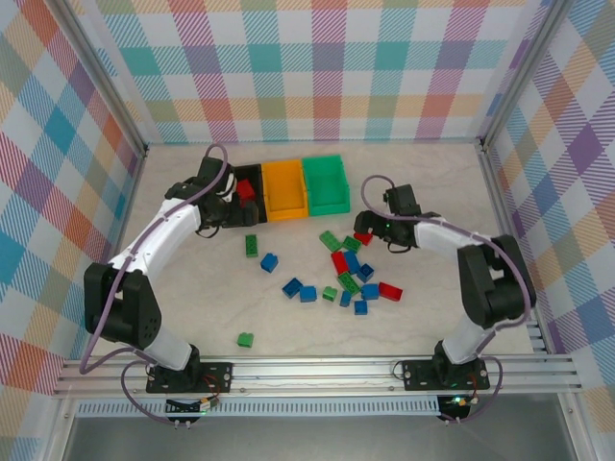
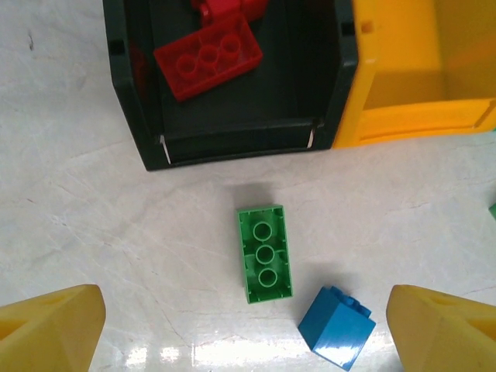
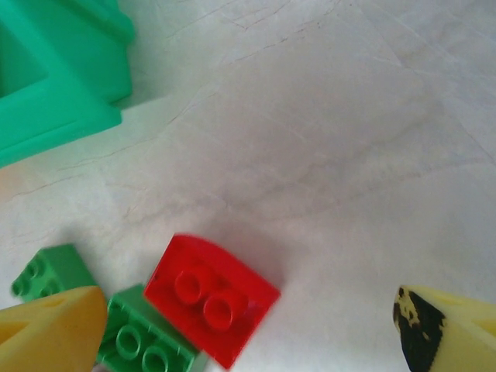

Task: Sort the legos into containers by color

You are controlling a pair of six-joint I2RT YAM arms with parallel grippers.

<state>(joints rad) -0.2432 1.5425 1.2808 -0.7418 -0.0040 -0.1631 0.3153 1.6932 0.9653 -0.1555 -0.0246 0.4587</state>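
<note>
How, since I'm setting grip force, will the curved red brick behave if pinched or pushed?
Probably rigid and light: the red brick looks like moulded plastic. Its rounded edge may slip between the fingers; flat sides seem safer. Lying hollow side up, it should slide, not tip, perhaps nudging the green brick beside it.

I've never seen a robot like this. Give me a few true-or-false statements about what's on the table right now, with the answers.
1. The black bin has a red brick in it. True.
2. The orange bin stands between the black bin and the green bin. True.
3. The left gripper is holding a green brick. False: it is open, and the green brick lies on the table in front of the black bin.
4. The right gripper is over the orange bin. False: it is open beside a curved red brick on the table, near the green bin.
</note>
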